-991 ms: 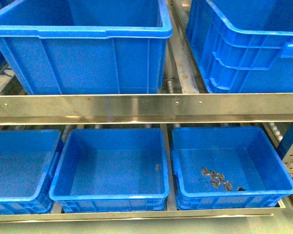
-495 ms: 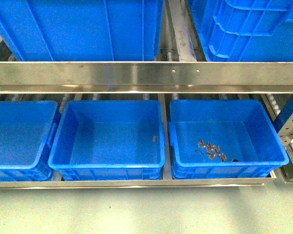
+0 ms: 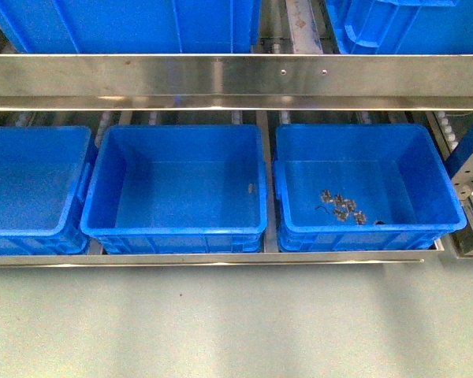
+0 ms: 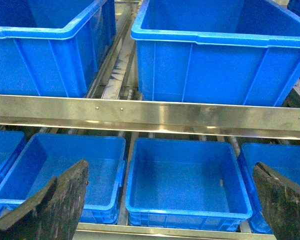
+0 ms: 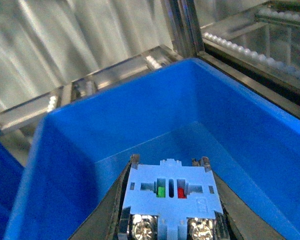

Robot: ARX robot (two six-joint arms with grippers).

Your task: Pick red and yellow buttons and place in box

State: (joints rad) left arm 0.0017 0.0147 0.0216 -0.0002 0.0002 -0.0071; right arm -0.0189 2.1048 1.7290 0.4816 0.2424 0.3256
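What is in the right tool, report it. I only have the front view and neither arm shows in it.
Observer: In the right wrist view, the right tool grips a pale switch block with one green and one red mark and two screw terminals.
Operator: Say what is under it.
Observer: A blue bin lies beneath and beyond it. The part of its floor that shows is bare.
Operator: Now the left tool.
Observer: In the left wrist view, the left tool is wide open and holds nothing. Between its fingers you see the middle lower bin.
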